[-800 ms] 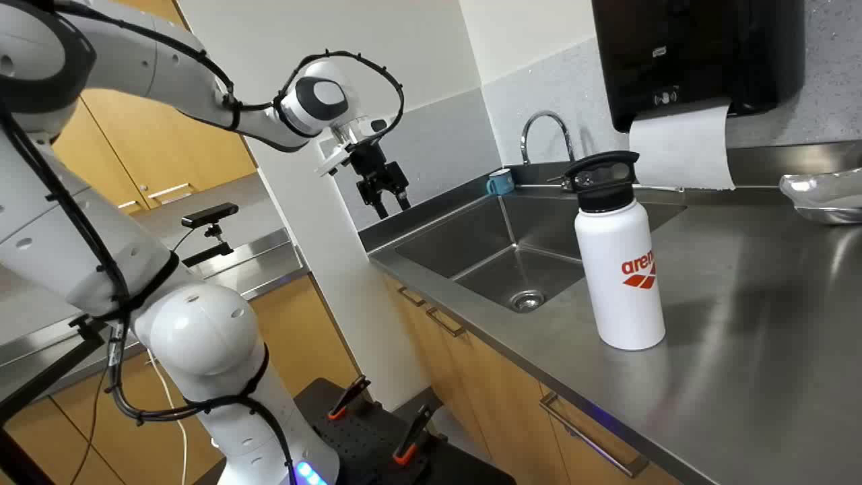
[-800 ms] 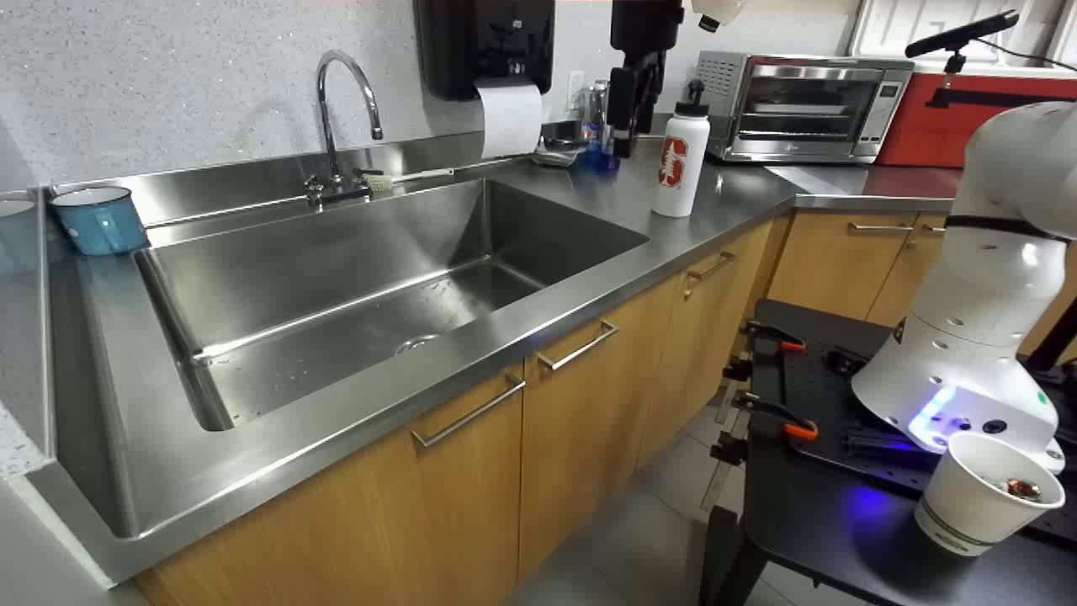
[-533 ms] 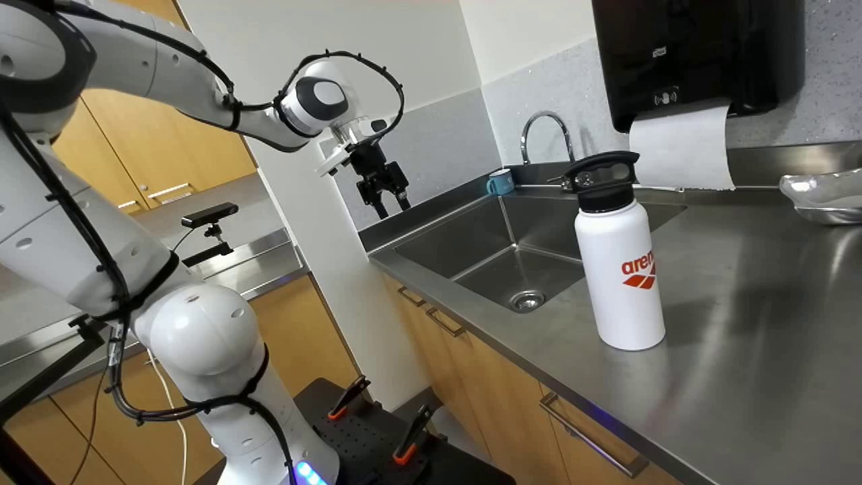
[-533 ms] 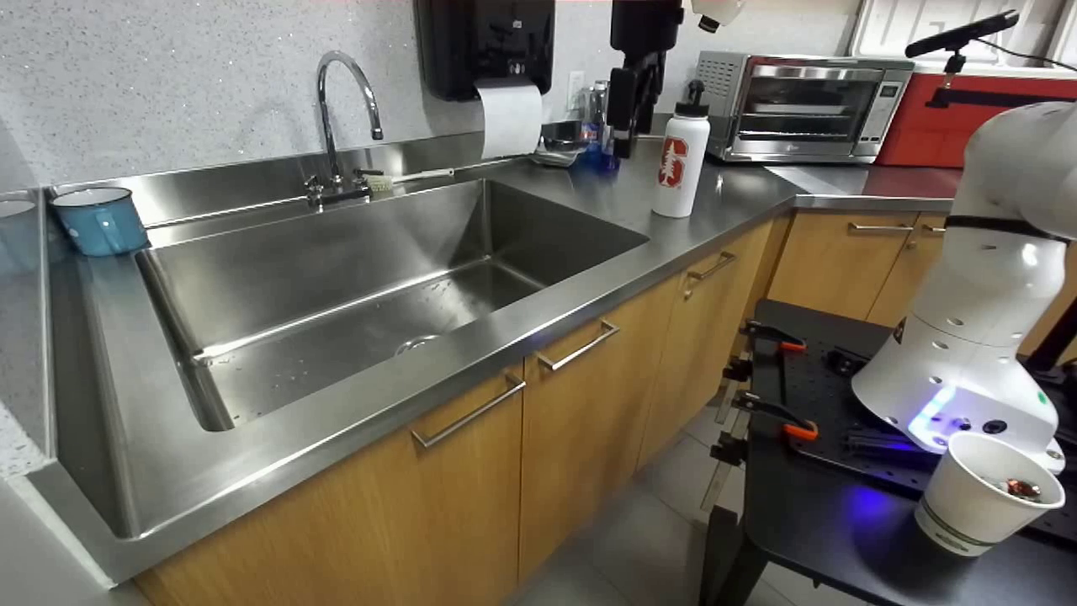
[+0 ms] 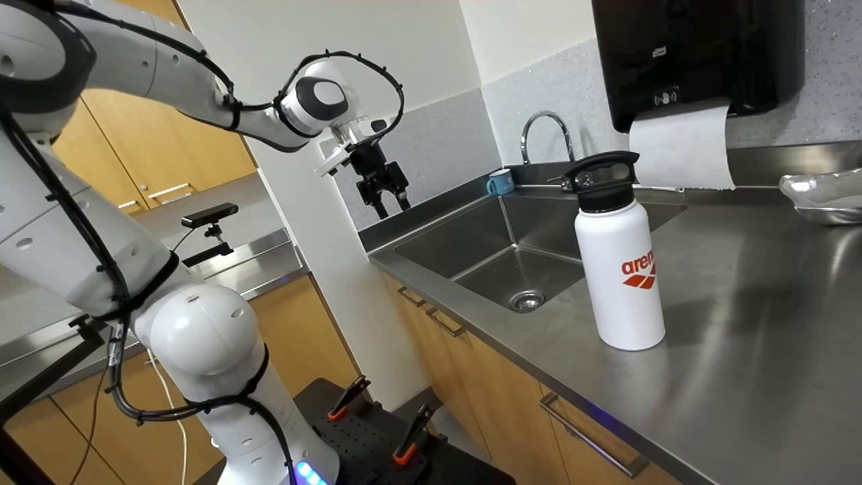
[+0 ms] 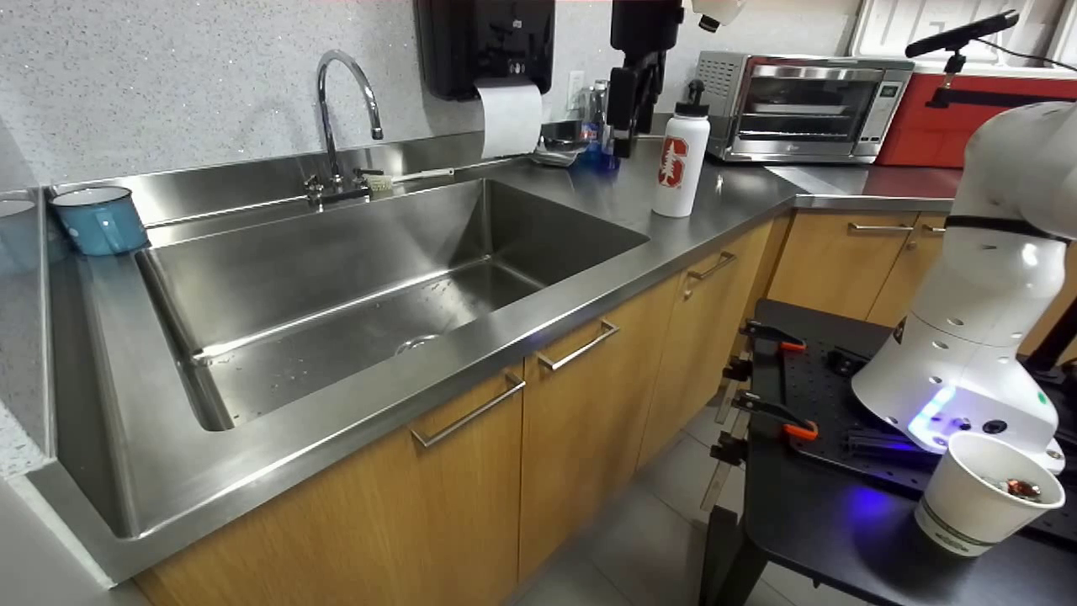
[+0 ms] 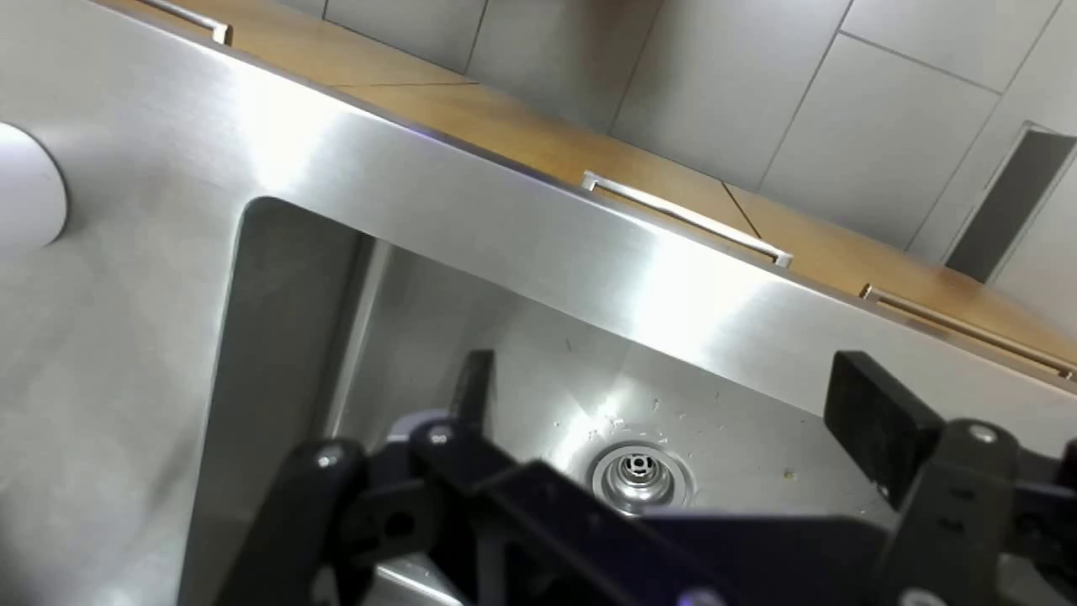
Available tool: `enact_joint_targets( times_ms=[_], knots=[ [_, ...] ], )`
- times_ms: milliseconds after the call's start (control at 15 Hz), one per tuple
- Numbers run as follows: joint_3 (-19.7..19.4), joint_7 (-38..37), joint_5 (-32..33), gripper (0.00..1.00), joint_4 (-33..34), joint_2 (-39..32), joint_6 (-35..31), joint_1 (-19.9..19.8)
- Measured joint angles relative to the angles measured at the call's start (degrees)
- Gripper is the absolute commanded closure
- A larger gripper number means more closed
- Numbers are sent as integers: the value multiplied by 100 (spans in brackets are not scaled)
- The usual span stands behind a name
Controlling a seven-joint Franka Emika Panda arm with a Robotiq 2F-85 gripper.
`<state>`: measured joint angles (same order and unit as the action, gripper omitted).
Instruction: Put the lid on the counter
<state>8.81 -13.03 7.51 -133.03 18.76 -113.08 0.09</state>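
The lid is the black cap with a loop handle on the neck of the white bottle with red logo. The lid shows in both exterior views (image 5: 606,197) (image 6: 692,109). The bottle (image 5: 621,276) (image 6: 680,172) stands upright on the brushed steel counter (image 5: 747,337) (image 6: 580,189), beside the sink. In the wrist view only a white rounded part of the bottle (image 7: 25,192) shows at the left edge; the lid is out of view there. My gripper (image 5: 394,209) (image 6: 633,145) (image 7: 665,366) is open and empty, high above the sink and apart from the bottle.
The sink basin (image 5: 465,259) with its drain (image 7: 639,475) is below the gripper. A faucet (image 6: 328,109), a blue mug (image 6: 99,220) and a paper towel dispenser (image 6: 486,46) are along the back. A toaster oven (image 6: 803,108) stands beyond the bottle.
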Motion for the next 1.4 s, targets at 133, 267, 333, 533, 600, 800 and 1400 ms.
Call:
enact_joint_targets(
  times_ms=[133, 267, 333, 533, 600, 800, 1400],
  knots=[
    [-38, -133, 41, 0, 14, 1, -6, -7],
    [-173, -471, 105, 0, 112, 16, -69, -81],
    [-273, -587, 117, 0, 209, 28, -71, -152],
    [-647, -772, 120, 0, 616, 63, -67, -461],
    [-781, -807, 119, 0, 772, 67, -63, -581],
    [-1151, -1000, 119, 0, 1225, 72, -46, -936],
    [-1988, -1985, 192, 0, 1825, 85, -8, -2045]
  ],
)
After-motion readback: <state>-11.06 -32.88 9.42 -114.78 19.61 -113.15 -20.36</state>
